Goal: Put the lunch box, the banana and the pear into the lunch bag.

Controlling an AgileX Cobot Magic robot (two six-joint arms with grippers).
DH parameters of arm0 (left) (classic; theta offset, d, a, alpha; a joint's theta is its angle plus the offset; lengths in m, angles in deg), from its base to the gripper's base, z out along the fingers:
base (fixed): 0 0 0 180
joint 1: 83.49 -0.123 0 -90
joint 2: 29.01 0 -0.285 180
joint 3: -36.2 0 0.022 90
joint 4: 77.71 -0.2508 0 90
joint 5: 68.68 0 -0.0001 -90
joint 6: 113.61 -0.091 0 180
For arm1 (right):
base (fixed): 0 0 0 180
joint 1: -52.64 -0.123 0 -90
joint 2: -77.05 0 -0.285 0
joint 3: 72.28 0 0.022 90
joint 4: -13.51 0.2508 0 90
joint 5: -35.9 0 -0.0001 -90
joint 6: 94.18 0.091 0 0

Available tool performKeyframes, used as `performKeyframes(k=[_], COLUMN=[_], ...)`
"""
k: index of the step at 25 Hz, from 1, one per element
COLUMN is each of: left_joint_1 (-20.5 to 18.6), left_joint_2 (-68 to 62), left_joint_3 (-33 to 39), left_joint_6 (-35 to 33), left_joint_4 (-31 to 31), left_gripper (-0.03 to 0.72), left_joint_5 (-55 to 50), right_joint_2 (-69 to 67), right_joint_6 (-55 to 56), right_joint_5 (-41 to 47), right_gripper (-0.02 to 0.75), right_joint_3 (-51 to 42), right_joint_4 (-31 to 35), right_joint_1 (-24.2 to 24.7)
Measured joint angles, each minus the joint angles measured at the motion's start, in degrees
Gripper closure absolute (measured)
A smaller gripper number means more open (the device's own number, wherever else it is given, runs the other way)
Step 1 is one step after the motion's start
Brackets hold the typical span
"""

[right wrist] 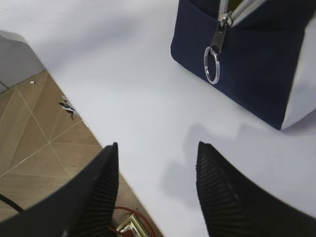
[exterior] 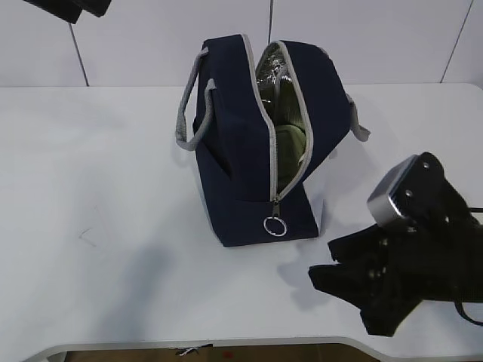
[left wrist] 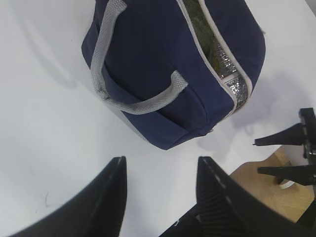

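The navy lunch bag [exterior: 241, 151] stands in the middle of the white table, its grey-trimmed zipper open along the top and down the front. Its metal ring pull [exterior: 275, 225] hangs low on the front. Silver lining and an olive-green surface [exterior: 290, 139] show inside, maybe the lunch box lid. The banana and the pear are not in view. My right gripper [exterior: 323, 260] is open and empty, low at the front right of the bag; the ring pull [right wrist: 213, 64] lies ahead of its fingers [right wrist: 158, 145]. My left gripper [left wrist: 162, 160] is open and empty, high to the left of the bag [left wrist: 163, 74].
The table's front edge [exterior: 226, 343] runs close under the right gripper, with wooden floor [right wrist: 34, 123] beyond it. The bag's grey handles [exterior: 185, 113] stick out to both sides. Part of the left arm [exterior: 72, 7] shows in the top left corner.
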Motion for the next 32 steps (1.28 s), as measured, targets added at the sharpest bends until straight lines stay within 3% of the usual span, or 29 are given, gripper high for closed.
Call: performKeyframes(k=[18, 32], left_joint_1=[0.0, 0.0], left_joint_2=[0.0, 0.0], left_joint_3=[0.0, 0.0], left_joint_6=[0.32, 0.44], left_joint_4=[0.0, 0.0], left_gripper=[0.339, 0.339], left_joint_5=[0.0, 0.0], right_joint_2=[-14.72, -21.76], right_joint_6=[-1.42, -2.03], right_joint_5=[3.27, 5.42], right_gripper=[0.287, 0.287], right_joint_3=[12.44, 16.51], right_joint_4=[0.12, 0.12], right_joint_1=[0.0, 0.0])
